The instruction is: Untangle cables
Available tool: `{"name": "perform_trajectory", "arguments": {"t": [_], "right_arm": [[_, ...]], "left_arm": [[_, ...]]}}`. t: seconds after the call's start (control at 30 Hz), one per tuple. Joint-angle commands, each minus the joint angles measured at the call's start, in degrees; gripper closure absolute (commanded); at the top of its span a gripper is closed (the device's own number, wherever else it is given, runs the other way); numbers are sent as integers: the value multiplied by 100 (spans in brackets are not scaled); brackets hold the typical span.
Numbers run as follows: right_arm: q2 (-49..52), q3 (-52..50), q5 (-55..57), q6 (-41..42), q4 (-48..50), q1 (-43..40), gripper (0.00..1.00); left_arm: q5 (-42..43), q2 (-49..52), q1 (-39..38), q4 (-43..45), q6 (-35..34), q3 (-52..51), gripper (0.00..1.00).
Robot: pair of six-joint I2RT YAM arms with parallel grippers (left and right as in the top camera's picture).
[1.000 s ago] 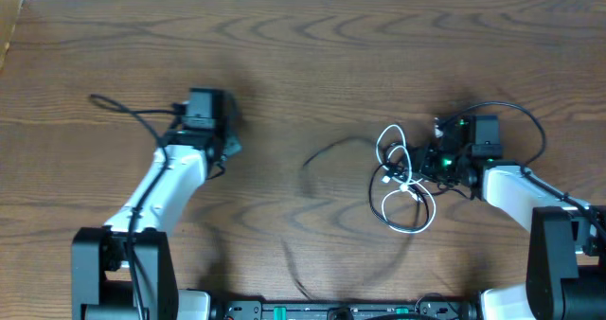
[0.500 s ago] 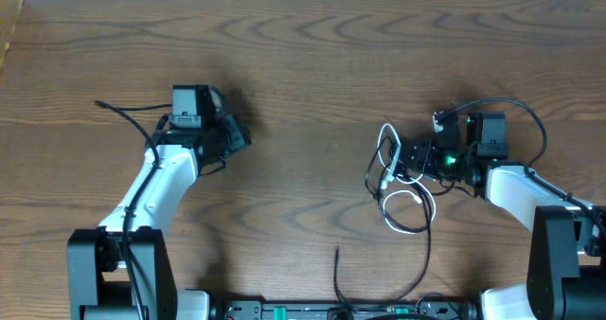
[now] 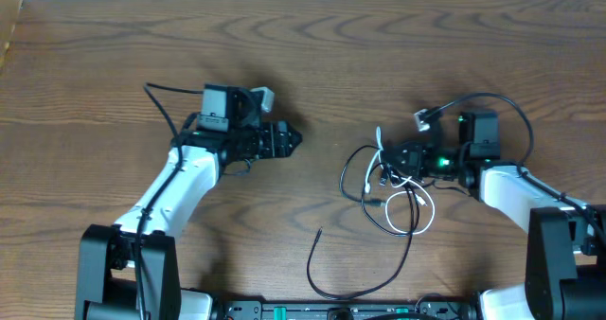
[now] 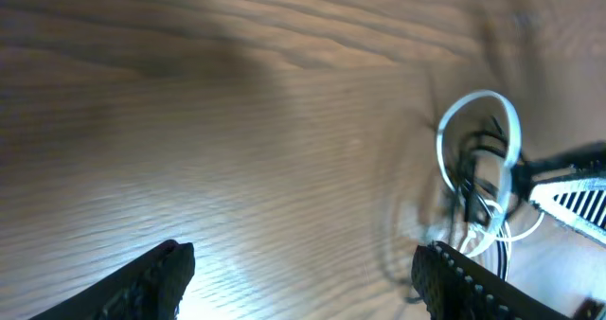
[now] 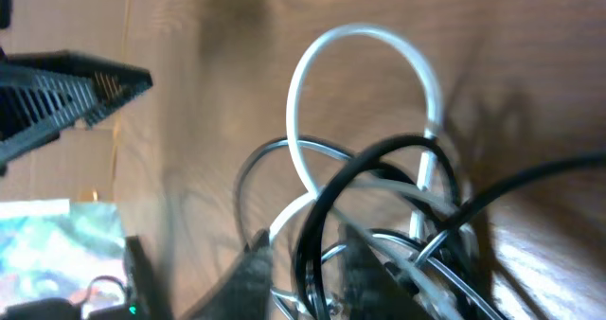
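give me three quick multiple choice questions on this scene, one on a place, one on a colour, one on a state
1. Where does the cable tangle lie?
A at the far left
B at the right hand
C under the left arm

2. What colours are the cables?
A red and blue
B both grey
C black and white

3. How is the left hand?
A open and empty
B shut on a cable
C holding a plug

Answers:
1 B, the loops sit at the right hand's fingers.
2 C, a white cable loops through a black cable.
3 A, its fingers stand wide apart over bare table.
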Motion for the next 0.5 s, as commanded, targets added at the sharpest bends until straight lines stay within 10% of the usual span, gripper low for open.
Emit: {"name": "perform_trajectory", "arguments": {"t": [0.0,0.47], "right_arm": [[15,-31,-173,-308,28,372,66],[-798,133,-492,11,284,752,27]], "left_arm": [[184,-70,-214,52,328,87,21],[203,-37,-520,131,254,87,21]]}}
